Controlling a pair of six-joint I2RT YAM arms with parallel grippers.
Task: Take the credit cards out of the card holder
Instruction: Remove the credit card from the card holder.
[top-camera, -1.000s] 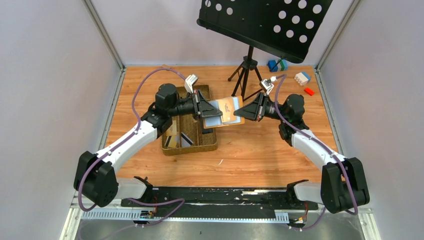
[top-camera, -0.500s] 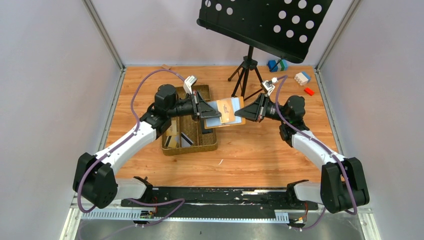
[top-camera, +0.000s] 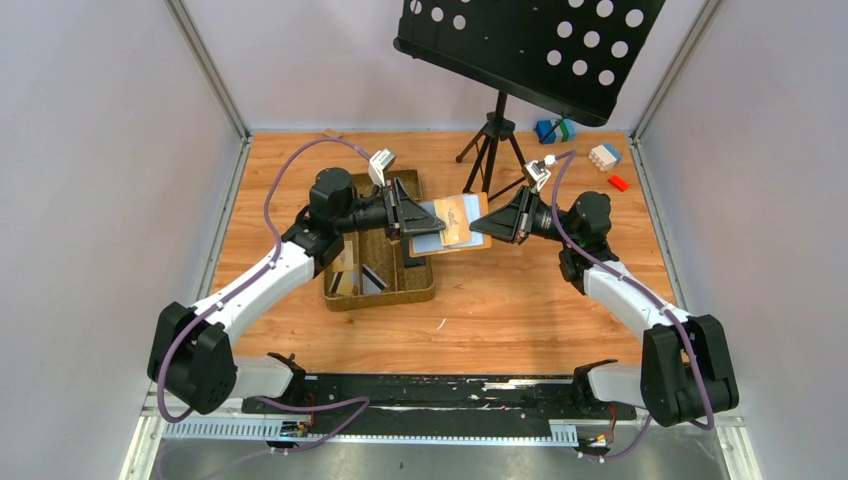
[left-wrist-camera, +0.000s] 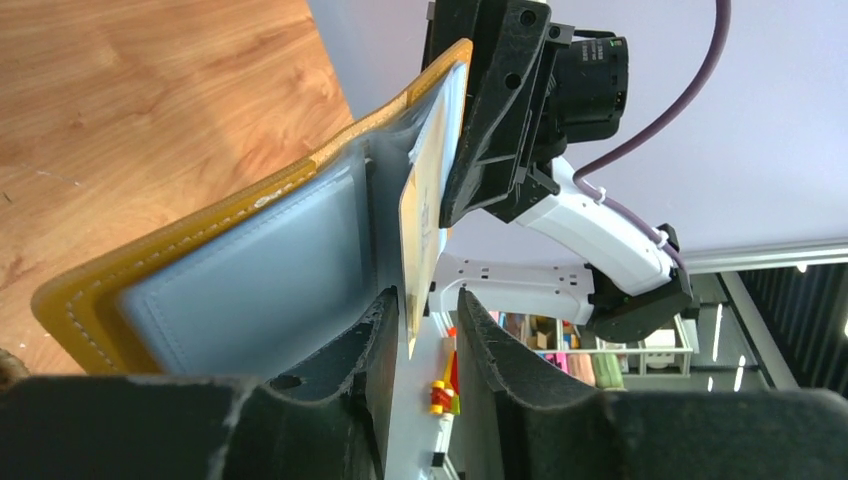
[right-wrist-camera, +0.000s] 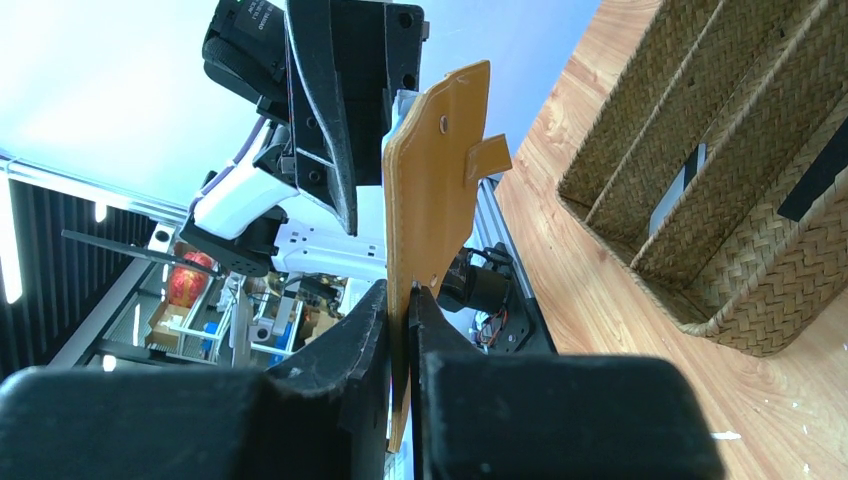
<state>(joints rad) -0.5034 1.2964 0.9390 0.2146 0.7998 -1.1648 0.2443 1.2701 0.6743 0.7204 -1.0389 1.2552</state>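
Note:
The mustard-yellow card holder (top-camera: 432, 232) hangs open in the air between my two grippers, its grey-blue inside up. A tan-gold card (top-camera: 458, 222) sticks out of its pocket. My right gripper (top-camera: 497, 222) is shut on the holder's yellow flap (right-wrist-camera: 435, 170). My left gripper (top-camera: 412, 217) is at the holder's left edge. In the left wrist view its jaws (left-wrist-camera: 425, 300) stand apart, with the tan card's edge (left-wrist-camera: 422, 200) between them, close to the left finger (left-wrist-camera: 385, 330). The holder's grey-blue pocket (left-wrist-camera: 250, 270) lies left of that finger. Other cards (top-camera: 345, 280) lie in the woven tray.
A brown woven compartment tray (top-camera: 385, 290) sits below the left gripper, with a black card (right-wrist-camera: 820, 180) in one slot. A music stand's tripod (top-camera: 492, 140) stands behind the holder, its black desk (top-camera: 530, 50) overhead. Toy blocks (top-camera: 604, 155) lie at the back right.
Almost nothing. The holder tilted slightly between the grippers and the right gripper edged a little to the right. Both arms stay nearly in place.

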